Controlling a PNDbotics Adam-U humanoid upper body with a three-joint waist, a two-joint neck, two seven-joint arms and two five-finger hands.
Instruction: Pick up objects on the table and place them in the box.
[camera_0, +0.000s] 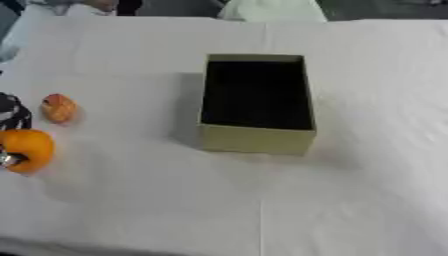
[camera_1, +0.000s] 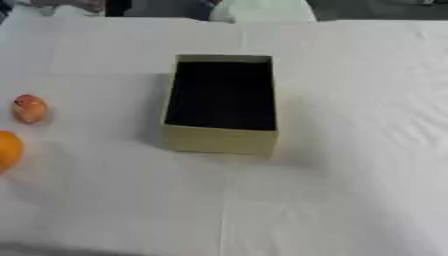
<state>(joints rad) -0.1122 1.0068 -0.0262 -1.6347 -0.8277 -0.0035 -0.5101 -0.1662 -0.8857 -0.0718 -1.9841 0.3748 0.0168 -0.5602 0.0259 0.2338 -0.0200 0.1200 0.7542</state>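
Left eye: left hand (camera_0: 10, 120) at the left edge, fingers wrapped around an orange fruit (camera_0: 31, 149), held left of the open box (camera_0: 255, 139). A smaller reddish fruit (camera_0: 59, 108) lies just beyond on the white tablecloth (camera_0: 350, 200).
Right eye: hand out of frame; orange fruit partly cut off at the left edge.

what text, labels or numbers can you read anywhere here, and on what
None: no readable word, label, number or sign shows in either view.
Box: plain tan walls, dark inside, no print visible.
Orange fruit and the smaller reddish one: no sticker or mark visible.
White tablecloth: plain.
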